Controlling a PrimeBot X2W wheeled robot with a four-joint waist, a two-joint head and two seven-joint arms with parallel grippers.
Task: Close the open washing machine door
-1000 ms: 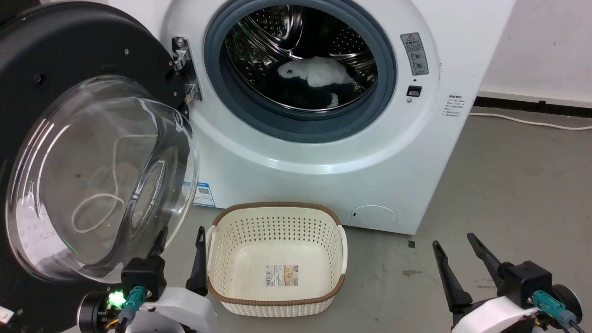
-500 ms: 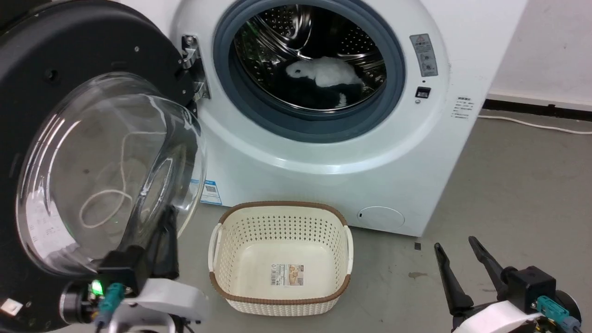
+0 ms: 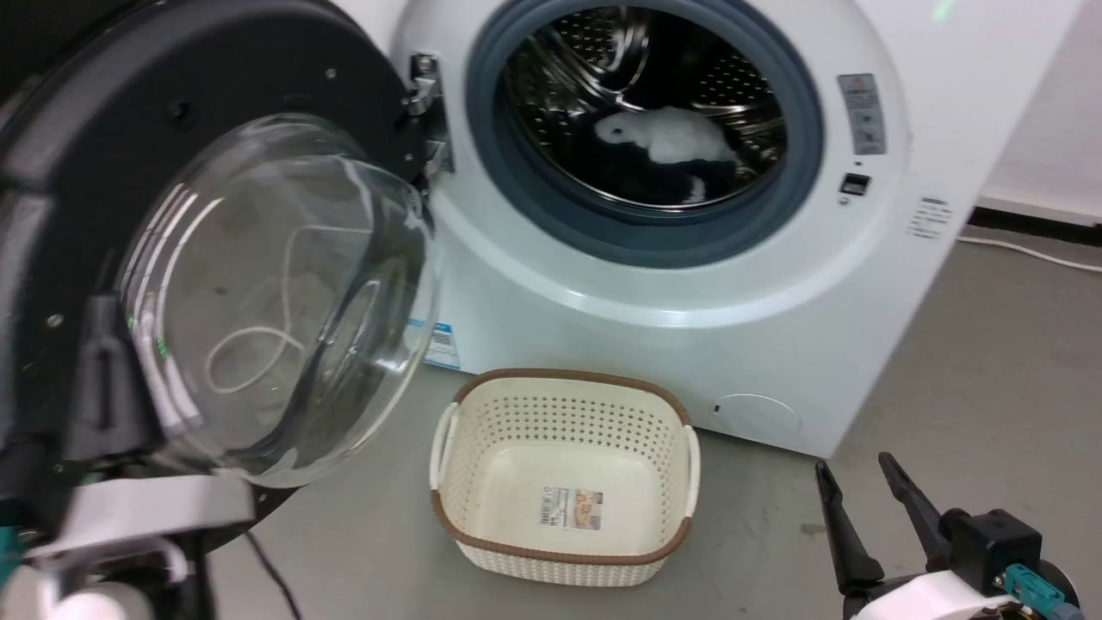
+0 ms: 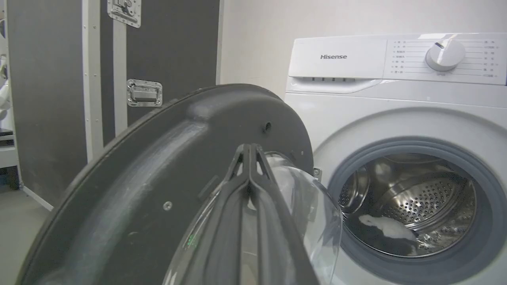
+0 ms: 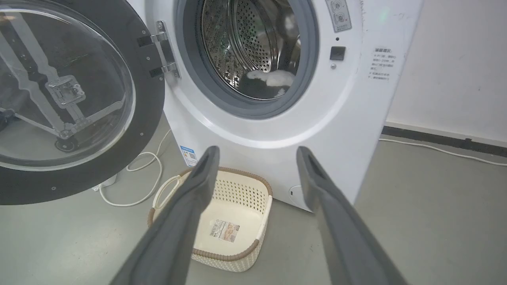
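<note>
Left of the washing machine [image 3: 654,301], the door [image 3: 258,284] stands swung wide open on its hinge, glass bowl bulging outward. The left gripper [image 4: 250,147], fingers pressed together, points up along the door's inner face at the bowl's edge; I cannot tell whether it touches. The right gripper [image 3: 852,462], fingers spread and empty, hovers low over the floor, right of the basket [image 3: 568,376] that sits before the machine. White and dark cloth [image 3: 663,142] lies in the drum [image 3: 603,60].
</note>
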